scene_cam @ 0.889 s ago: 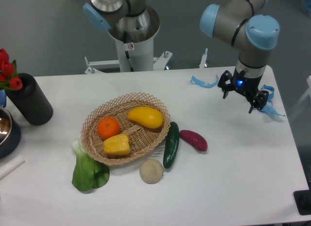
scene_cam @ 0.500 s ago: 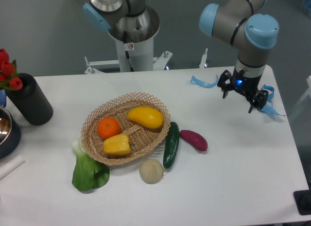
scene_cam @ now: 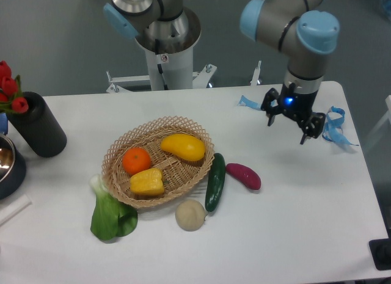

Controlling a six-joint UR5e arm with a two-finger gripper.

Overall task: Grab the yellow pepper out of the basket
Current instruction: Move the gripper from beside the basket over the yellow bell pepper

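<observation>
Yellow pepper lying in the front part of the wicker basket, long axis roughly left to right across the view with a slight tilt, ridged lobes showing on the near side; stem end not discernible at this size; just in front of the orange and touching or nearly touching it; longer smooth yellow mango-like fruit resting toward the back right of the same basket, tapered end pointing left; three items in the basket in all. Gripper hanging in the air well to the right of the basket, above the white table, two dark fingers apart with nothing between them; small blue light glowing on the wrist. No readable writing anywhere; a small tag on the robot base column too small to read. Outside the basket: cucumber against its right rim; purple sweet potato just right of that; pale round fruit in front; bok choy at the front left. Black cylindrical vase holding red tulips at far left; blue ribbon near the right edge.
</observation>
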